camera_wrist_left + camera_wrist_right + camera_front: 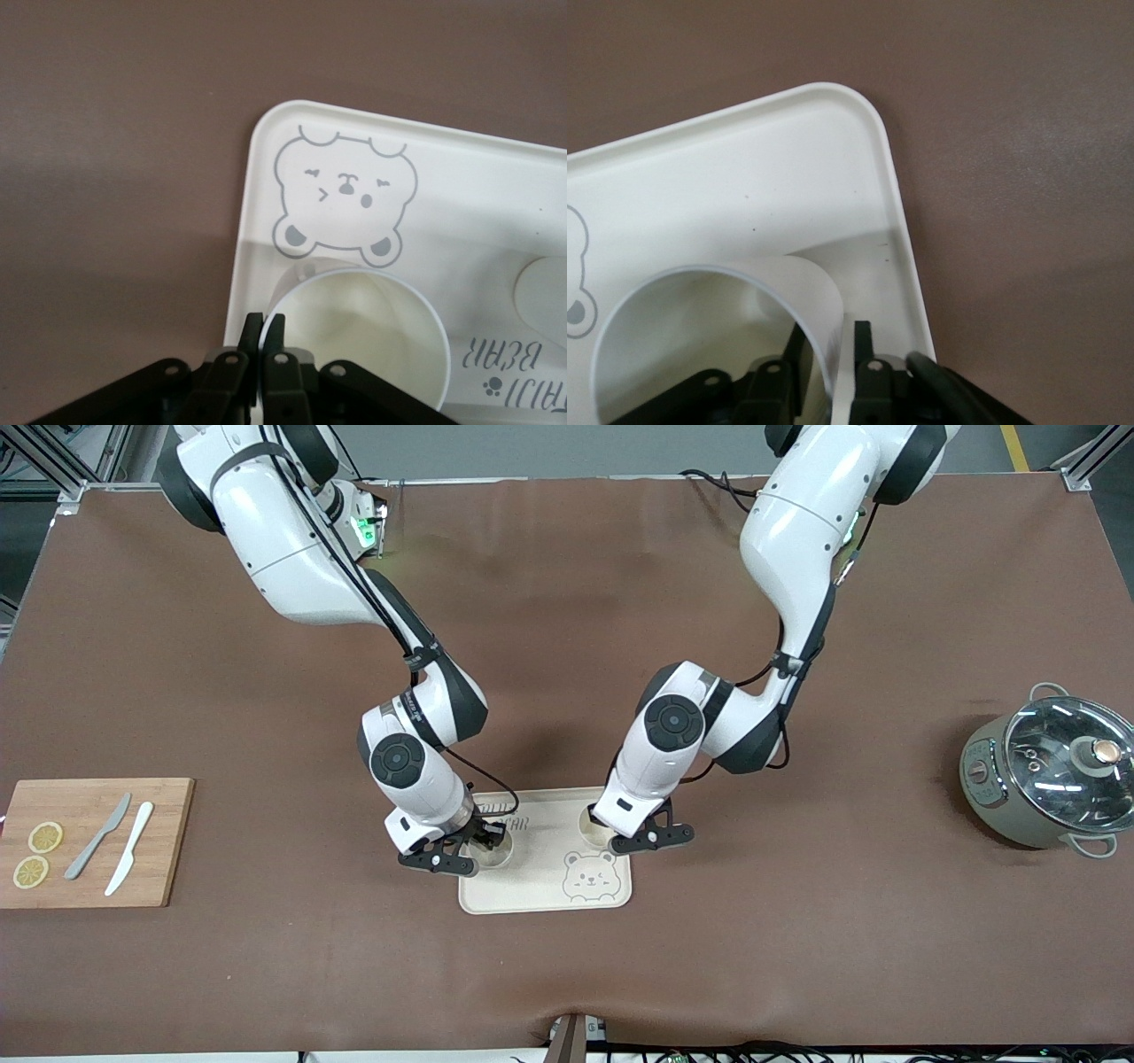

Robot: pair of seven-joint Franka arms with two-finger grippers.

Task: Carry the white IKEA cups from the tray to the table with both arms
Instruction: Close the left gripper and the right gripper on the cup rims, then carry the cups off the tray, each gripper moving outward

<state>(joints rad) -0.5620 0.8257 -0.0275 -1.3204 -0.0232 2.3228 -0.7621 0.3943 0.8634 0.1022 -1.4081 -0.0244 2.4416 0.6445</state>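
Two white IKEA cups are upright, one on the cream bear-printed tray and the one in my left gripper just above it. One cup is at the tray's side toward the right arm's end. The other cup is at the side toward the left arm's end. My left gripper is shut on the rim of its cup, pinching the wall. My right gripper is open and straddles the wall of its cup, one finger inside and one outside with a gap. The tray shows in both wrist views.
A wooden cutting board with two lemon slices, a grey knife and a white knife lies at the right arm's end. A grey pot with a glass lid stands at the left arm's end. A brown mat covers the table.
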